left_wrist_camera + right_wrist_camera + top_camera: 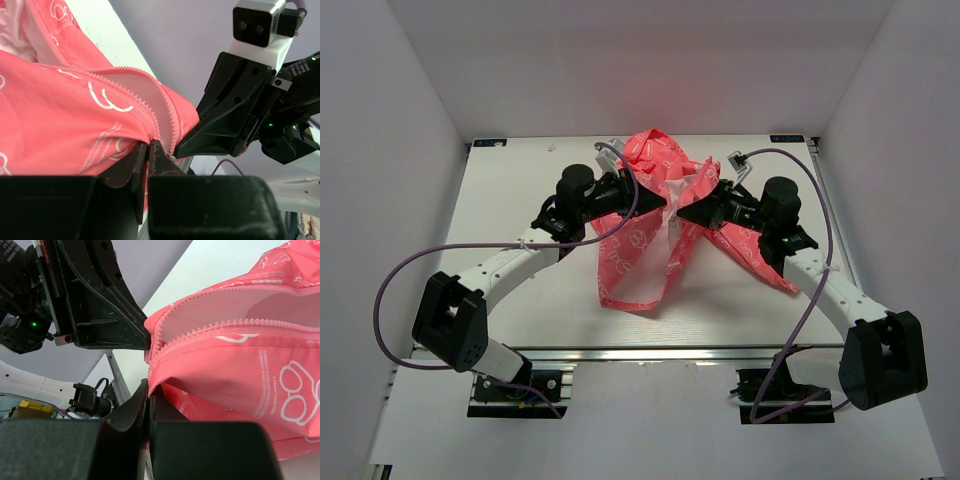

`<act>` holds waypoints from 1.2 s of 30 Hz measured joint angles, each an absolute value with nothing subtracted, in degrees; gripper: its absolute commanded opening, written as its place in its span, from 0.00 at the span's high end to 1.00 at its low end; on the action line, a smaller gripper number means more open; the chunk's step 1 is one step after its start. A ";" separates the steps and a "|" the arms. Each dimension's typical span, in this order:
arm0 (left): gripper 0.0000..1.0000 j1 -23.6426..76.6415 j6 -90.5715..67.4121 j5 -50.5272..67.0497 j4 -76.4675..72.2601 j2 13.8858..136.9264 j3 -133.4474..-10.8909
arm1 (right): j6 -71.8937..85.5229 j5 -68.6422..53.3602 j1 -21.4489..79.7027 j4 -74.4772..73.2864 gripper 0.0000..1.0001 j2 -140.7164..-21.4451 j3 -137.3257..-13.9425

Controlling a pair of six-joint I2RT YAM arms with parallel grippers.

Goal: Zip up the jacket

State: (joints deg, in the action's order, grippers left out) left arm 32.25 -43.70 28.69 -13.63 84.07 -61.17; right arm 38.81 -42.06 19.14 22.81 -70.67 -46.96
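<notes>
Two robot arms meet over the middle of a white tabletop, each pinching a coral-pink child's jacket at the foot of its open front. The garment is bunched between them, its upper part heaped toward the far edge and one printed panel trailing toward the near edge.

The left gripper has its fingers drawn in narrow on a fold of fabric just beside the zipper teeth. The right gripper, pressed fully together, appears to clamp the opposite edge low on the front. Their tips stand almost nose to nose.

Both wrist views show the two rows of teeth parted, the pale lining visible between them, converging toward the point where the grippers meet. The zipper is not yet joined.

The step in hand looks like the alignment of the two bottom ends before any zipping begins. The slider and its pull cannot be made out clearly. The next move would probably call for bringing the two edges level and taut, seating one end in the slider, then holding the hem firm while the pull is drawn up the track. Slack, thin fabric near the teeth could snag.
</notes>
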 measured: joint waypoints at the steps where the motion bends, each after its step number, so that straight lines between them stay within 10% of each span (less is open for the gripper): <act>1: 1.00 32.25 -43.81 28.69 -14.11 84.07 -61.08 | 38.79 -42.17 19.14 22.83 1.00 -70.70 -46.96; 36: 1.00 32.21 -43.11 30.96 -17.04 83.77 -58.76 | 43.27 -41.87 19.16 27.35 1.00 -73.45 -47.05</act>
State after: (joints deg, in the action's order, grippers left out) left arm 32.21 -43.11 30.96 -17.04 83.77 -58.76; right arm 43.27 -41.87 19.16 27.35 -73.45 -47.05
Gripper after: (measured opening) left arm 0.156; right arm 0.013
